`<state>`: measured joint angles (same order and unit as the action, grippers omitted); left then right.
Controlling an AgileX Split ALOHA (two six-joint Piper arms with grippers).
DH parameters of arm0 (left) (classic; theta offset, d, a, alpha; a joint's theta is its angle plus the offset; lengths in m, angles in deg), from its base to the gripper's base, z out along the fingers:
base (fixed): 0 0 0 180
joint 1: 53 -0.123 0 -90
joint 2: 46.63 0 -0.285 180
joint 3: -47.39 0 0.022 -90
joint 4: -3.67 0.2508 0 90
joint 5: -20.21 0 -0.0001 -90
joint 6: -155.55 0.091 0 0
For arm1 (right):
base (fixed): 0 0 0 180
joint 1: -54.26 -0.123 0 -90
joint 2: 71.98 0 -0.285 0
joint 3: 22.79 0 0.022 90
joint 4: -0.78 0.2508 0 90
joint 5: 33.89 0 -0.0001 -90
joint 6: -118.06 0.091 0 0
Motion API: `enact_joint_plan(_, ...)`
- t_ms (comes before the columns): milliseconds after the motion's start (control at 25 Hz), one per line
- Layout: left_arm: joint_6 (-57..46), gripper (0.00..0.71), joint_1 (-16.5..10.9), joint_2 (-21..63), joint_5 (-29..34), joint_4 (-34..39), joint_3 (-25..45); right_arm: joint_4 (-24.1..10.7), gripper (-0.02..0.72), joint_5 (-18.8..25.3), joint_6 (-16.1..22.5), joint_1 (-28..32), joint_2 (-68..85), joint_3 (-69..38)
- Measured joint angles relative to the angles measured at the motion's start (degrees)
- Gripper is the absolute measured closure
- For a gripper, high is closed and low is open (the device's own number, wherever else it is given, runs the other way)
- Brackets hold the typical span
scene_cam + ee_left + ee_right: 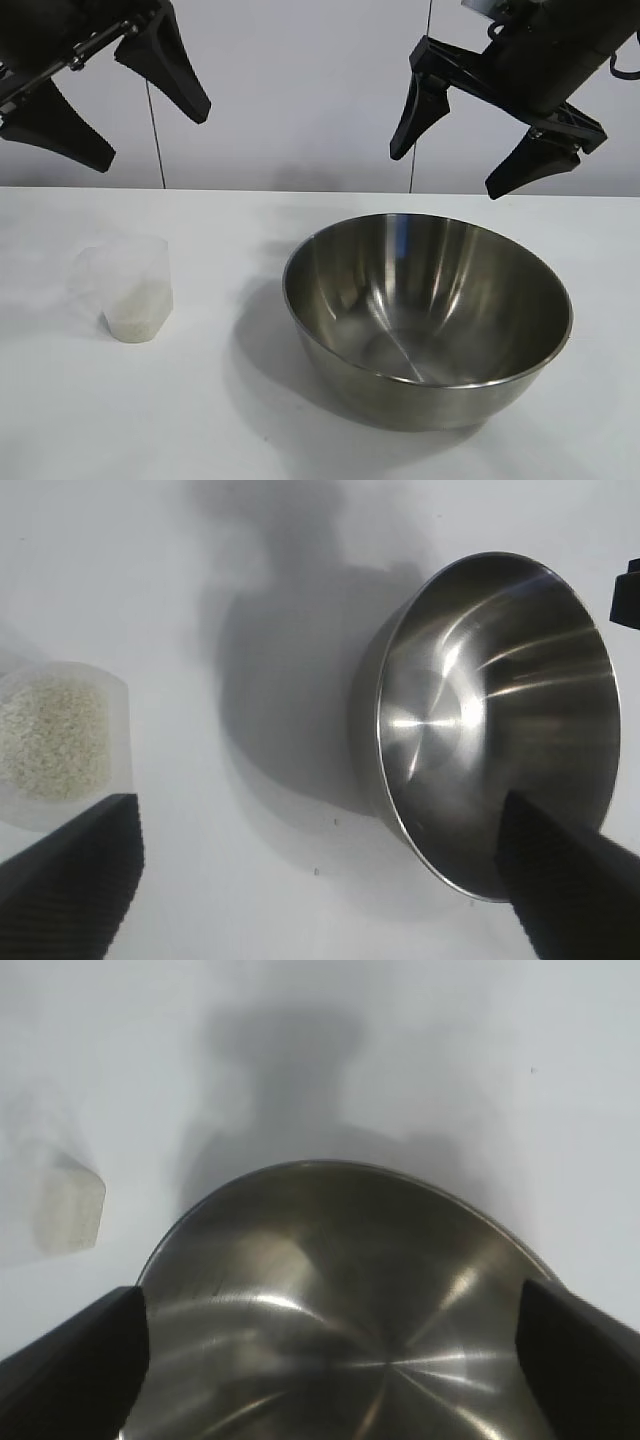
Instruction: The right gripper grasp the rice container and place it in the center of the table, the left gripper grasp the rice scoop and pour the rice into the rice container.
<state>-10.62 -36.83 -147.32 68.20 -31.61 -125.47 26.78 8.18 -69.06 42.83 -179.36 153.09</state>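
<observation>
The rice container (pixel 428 316), a wide shiny steel bowl, rests empty on the white table (pixel 220 420), right of centre. At the left stands the rice scoop (pixel 127 289), a small clear plastic cup with pale rice (pixel 50 738) in its bottom. My right gripper (pixel 450 170) hangs open high above the bowl's far rim, touching nothing; its wrist view looks down into the rice container (pixel 340 1310). My left gripper (pixel 152 138) hangs open high at the upper left, above and behind the cup, holding nothing. In the left wrist view the rice container (pixel 490 720) and rice scoop (pixel 62 742) both show.
A pale wall (pixel 300 90) with thin vertical seams runs behind the table's far edge. Bare white tabletop lies between cup and bowl and along the front.
</observation>
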Motion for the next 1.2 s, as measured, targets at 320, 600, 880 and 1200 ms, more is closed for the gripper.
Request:
enact_joint_plan(320,0.0,0.023,0.0,0.0,0.0,0.0,0.0,-2.64,0.01,5.09,-0.64,0.0,0.0,0.0)
enact_joint_plan(600,0.0,0.023,0.0,0.0,0.0,0.0,0.0,-19.92,0.01,11.79,5.04,0.0,0.0,0.0)
enact_joint_plan(880,0.0,0.023,0.0,0.0,0.0,0.0,0.0,-22.39,0.01,4.99,7.54,0.0,-2.56,-6.24)
enact_joint_plan(1200,0.0,0.023,0.0,0.0,-0.05,0.0,0.0,-20.26,0.042,-3.62,7.54,0.0,-6.52,-11.04)
